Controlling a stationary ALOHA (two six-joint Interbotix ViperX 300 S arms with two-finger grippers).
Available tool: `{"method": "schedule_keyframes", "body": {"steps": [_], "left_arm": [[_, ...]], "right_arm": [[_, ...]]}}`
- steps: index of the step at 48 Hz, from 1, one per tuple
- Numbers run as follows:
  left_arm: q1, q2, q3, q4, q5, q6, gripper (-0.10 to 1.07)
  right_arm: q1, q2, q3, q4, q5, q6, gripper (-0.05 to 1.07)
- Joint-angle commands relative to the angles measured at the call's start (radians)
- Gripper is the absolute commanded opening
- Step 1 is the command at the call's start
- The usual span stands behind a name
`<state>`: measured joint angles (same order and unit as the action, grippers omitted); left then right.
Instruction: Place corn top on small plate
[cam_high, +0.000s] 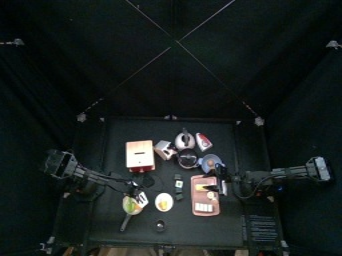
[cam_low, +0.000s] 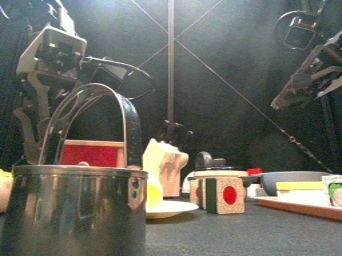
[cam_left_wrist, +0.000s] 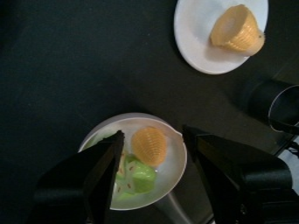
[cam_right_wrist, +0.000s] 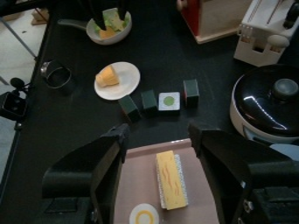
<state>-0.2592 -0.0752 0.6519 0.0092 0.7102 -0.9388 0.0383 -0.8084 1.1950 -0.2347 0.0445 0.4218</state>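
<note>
The corn top (cam_left_wrist: 237, 29), a stubby yellow-orange piece, lies on the small white plate (cam_left_wrist: 201, 44). Both also show in the right wrist view, corn top (cam_right_wrist: 107, 76) on plate (cam_right_wrist: 126, 86), and in the top view, where the plate (cam_high: 163, 203) sits near the table's front. My left gripper (cam_left_wrist: 152, 133) is open and empty, above the white pan, apart from the small plate. My right gripper (cam_right_wrist: 156, 131) is open and empty, above the cutting board (cam_right_wrist: 140, 179).
The white pan holds a paler orange piece (cam_left_wrist: 151, 144) and a green piece. A yellow stick (cam_right_wrist: 170, 179) lies on the board. Small blocks (cam_right_wrist: 158, 102), a black pot (cam_right_wrist: 271, 101) and a red box (cam_high: 139, 152) stand around. A steel pot (cam_low: 74, 210) stands at the front edge.
</note>
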Motion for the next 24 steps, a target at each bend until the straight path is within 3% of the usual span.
{"method": "schedule_keyframes", "body": {"steps": [1,24], "left_arm": [[0.003,-0.006,-0.032,0.015,-0.008,0.000,0.91],[0.003,-0.003,-0.067,-0.008,-0.150,-0.012,0.91]], "right_arm": [[0.000,0.003,-0.009,0.000,-0.003,0.002,0.90],[0.000,0.002,-0.009,0.008,0.005,0.002,0.90]]}}
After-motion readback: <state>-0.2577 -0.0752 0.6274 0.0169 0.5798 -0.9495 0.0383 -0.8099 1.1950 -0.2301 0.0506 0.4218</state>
